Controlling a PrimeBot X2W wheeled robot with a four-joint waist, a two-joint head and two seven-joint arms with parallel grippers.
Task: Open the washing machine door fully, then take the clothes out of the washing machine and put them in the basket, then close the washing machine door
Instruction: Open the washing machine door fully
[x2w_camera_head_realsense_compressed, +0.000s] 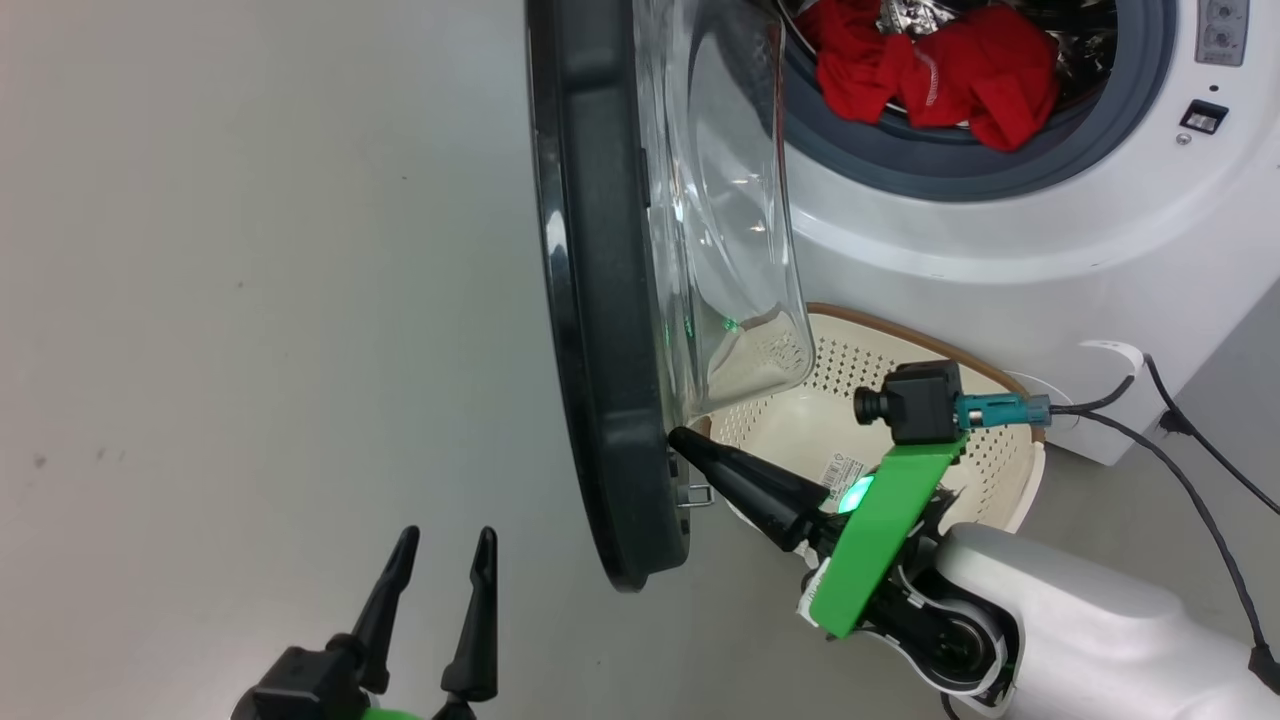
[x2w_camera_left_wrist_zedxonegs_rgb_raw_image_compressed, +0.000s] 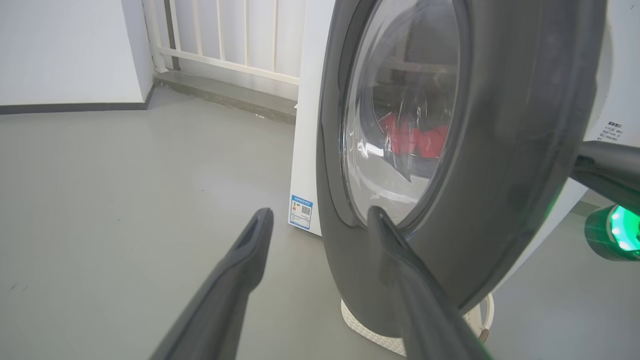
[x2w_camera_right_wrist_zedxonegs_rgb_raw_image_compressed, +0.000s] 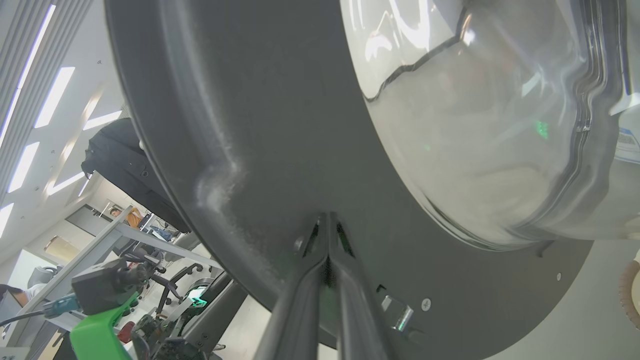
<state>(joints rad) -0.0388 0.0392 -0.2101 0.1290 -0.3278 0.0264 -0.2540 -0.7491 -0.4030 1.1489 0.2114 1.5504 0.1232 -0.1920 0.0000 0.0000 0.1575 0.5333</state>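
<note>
Two fingers of your right gripper (x2w_camera_head_realsense_compressed: 684, 440) are pressed together into one blunt point, their tips set against the inner face of the washing machine door (x2w_camera_head_realsense_compressed: 600, 300) just above its latch (x2w_camera_head_realsense_compressed: 697, 494). That looks meant for pushing the door wider, not for grasping it. Your left gripper (x2w_camera_head_realsense_compressed: 447, 545) hovers empty on the door's outer side, fingers spread wide. The door stands roughly edge-on to you, overhanging the basket (x2w_camera_head_realsense_compressed: 880, 365). The clothes (x2w_camera_head_realsense_compressed: 940, 70) lie in the drum of the washing machine (x2w_camera_head_realsense_compressed: 1000, 250). The floor (x2w_camera_head_realsense_compressed: 250, 300) is smooth and grey, with a white railing (x2w_camera_left_wrist_zedxonegs_rgb_raw_image_compressed: 225, 35) beyond.
</note>
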